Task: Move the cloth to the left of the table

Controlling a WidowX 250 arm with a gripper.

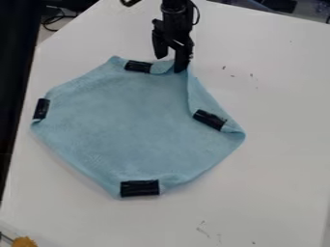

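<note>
The black gripper [170, 64] hangs down at the top centre, over the far edge of the cloth. Its two fingers stand apart, the left one higher in the view and the right one with its tip at the cloth's edge. A light blue cloth [129, 120] lies spread out on the white table [277, 193], from the left to the centre. Its far right edge is folded inward below the gripper. Whether any fabric lies between the fingers, I cannot tell.
Black pieces sit along the cloth's border, among them one at the near edge [140, 188] and one at the right [209, 119]. The table's left edge runs close beside the cloth. A yellow-orange object [24, 241] shows at the bottom left corner.
</note>
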